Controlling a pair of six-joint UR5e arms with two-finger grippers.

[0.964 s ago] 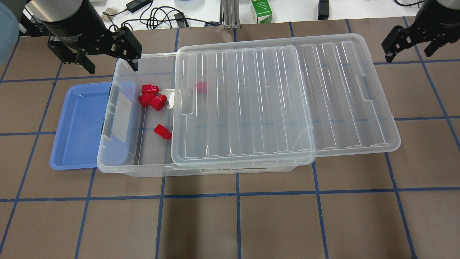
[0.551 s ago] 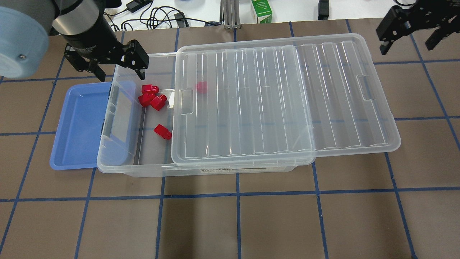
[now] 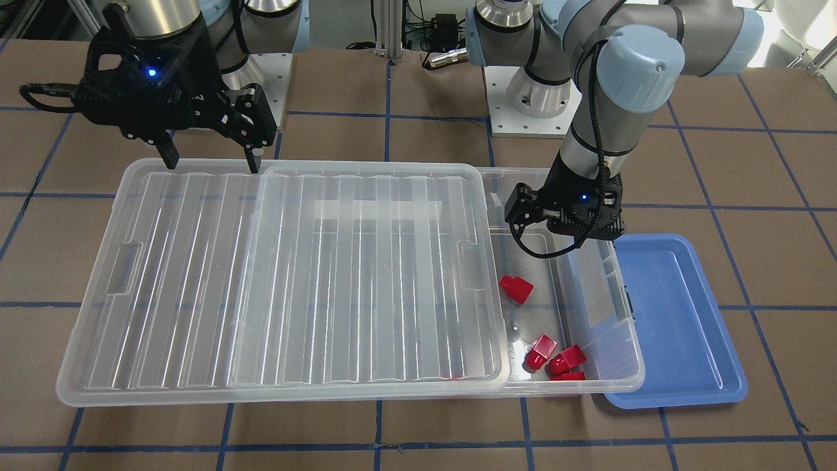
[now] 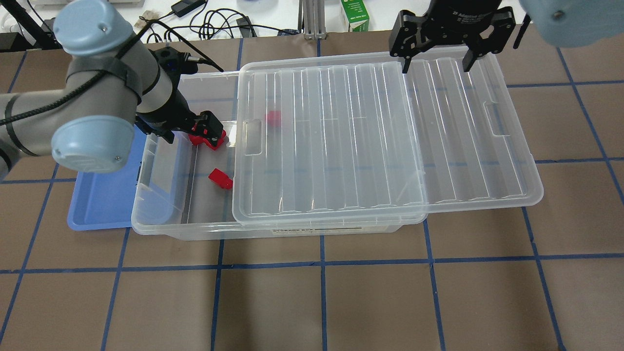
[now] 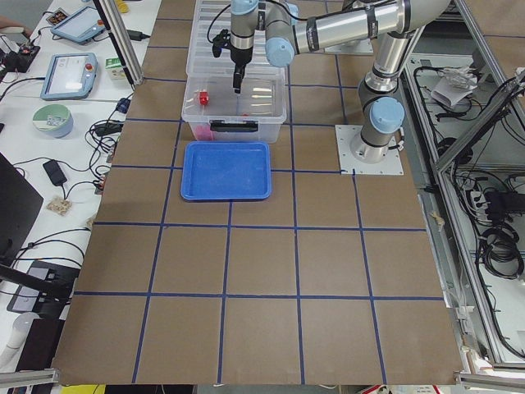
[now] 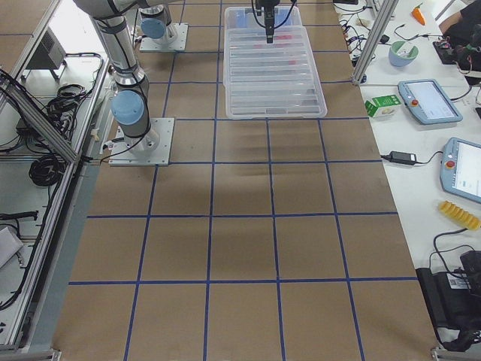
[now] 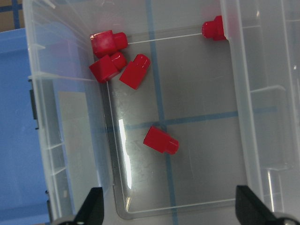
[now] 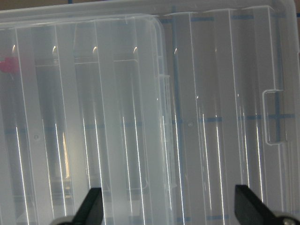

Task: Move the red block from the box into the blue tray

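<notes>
"Adaptive Gripper" on right gripper [image 4: 435, 68], label [image 4: 317, 228] on box [image 4: 195, 233] blurred

Left gripper [image 4: 187, 130]: in from the bench's far-left corner, now low over the open end of the box [image 4: 161, 195], above the single red block apart from the cluster (partly hidden overhead). Right gripper [image 4: 435, 66]: slid inward from the far-right corner along the far edge, now over the far rim of the lid [image 4: 331, 146].

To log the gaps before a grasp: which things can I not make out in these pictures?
1. Red block cluster: in the overhead view, partly covered by the left tool and its wrist.
2. Fifth red block: blurred under the lid in the overhead and front views.
3. Blue tray: in the overhead view, part hidden by the left arm.
4. Blocks in both side views: too small to count.
</notes>
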